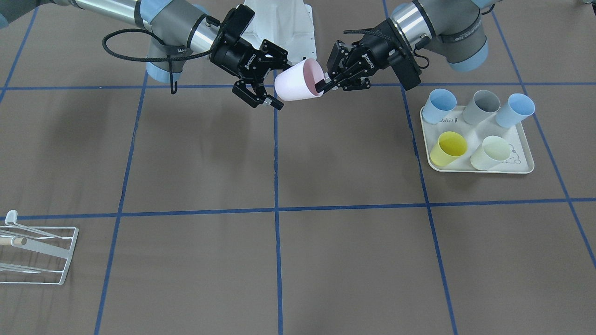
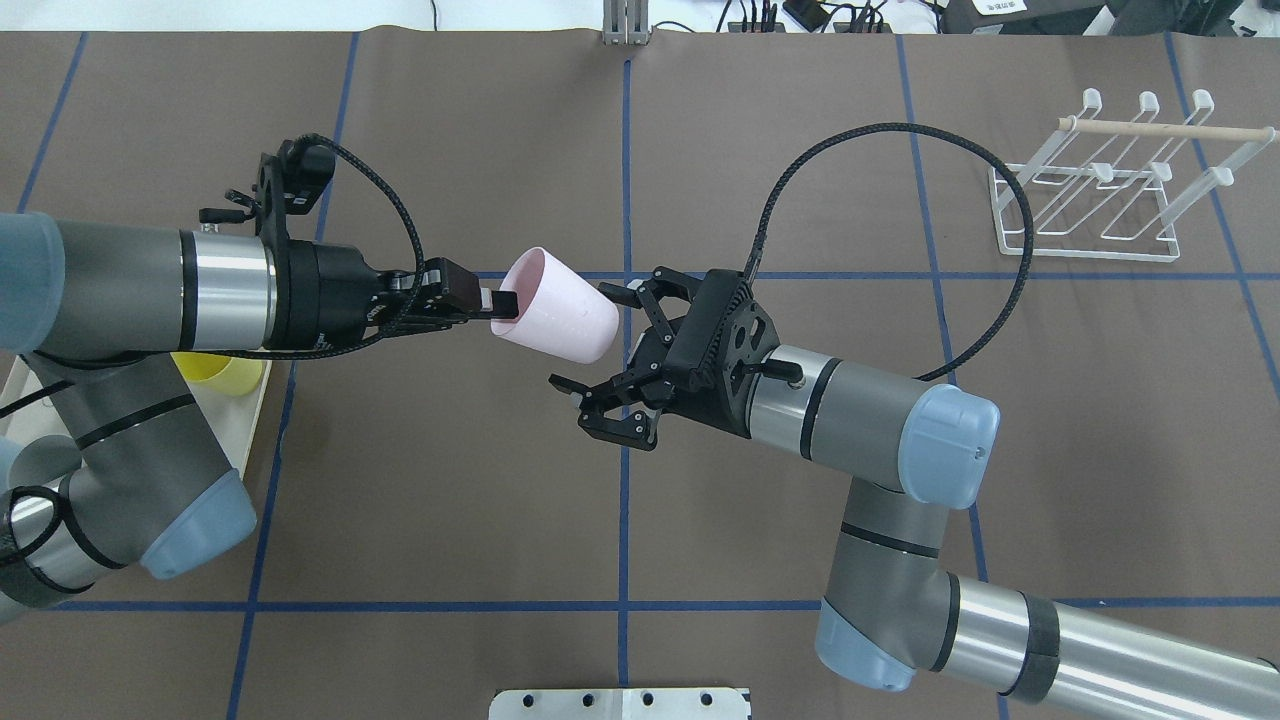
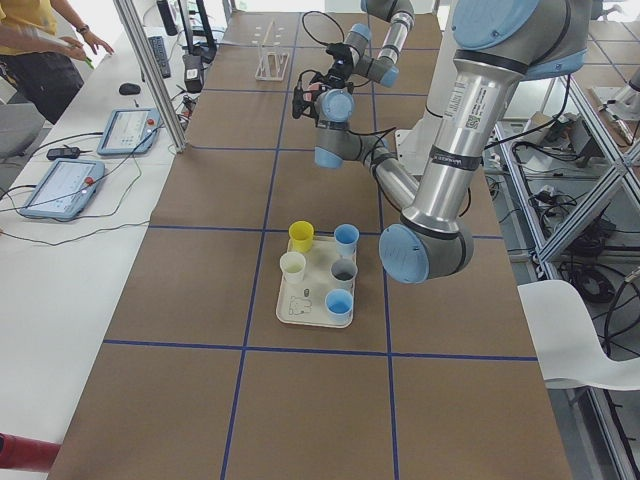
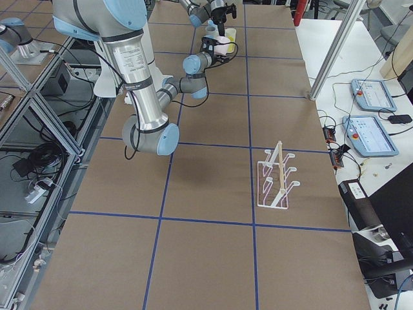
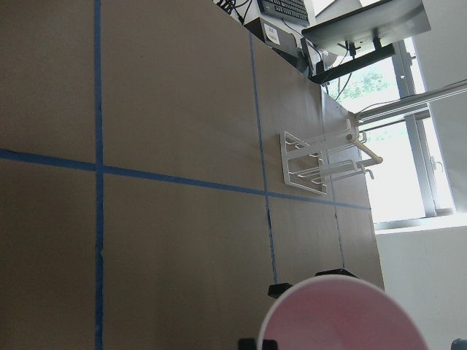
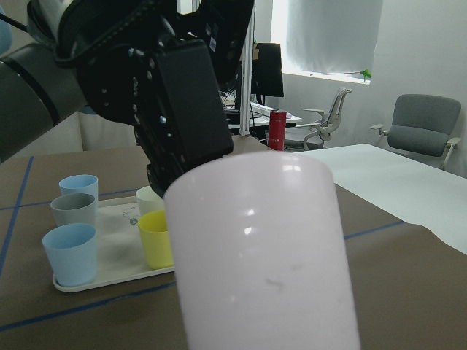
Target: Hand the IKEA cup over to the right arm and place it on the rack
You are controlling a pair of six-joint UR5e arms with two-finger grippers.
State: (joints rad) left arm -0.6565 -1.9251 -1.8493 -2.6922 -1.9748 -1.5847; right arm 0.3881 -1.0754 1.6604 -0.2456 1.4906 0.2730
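A pale pink IKEA cup (image 1: 298, 81) hangs on its side above the table's middle, also in the overhead view (image 2: 555, 310). My left gripper (image 1: 324, 83) is shut on its rim, one finger inside the mouth (image 2: 497, 303). My right gripper (image 2: 585, 337) is open, with its fingers spread on either side of the cup's bottom end (image 1: 281, 83). I cannot tell whether they touch the cup. The cup takes up the lower middle of the right wrist view (image 6: 263, 248). The white wire rack (image 2: 1100, 190) with a wooden dowel stands far off on my right side (image 1: 37, 253).
A cream rabbit-print tray (image 1: 524, 165) on my left side holds several cups: blue, grey, yellow and pale ones. A yellow cup (image 2: 215, 372) shows under my left arm. A black cable (image 2: 900, 200) loops from my right wrist.
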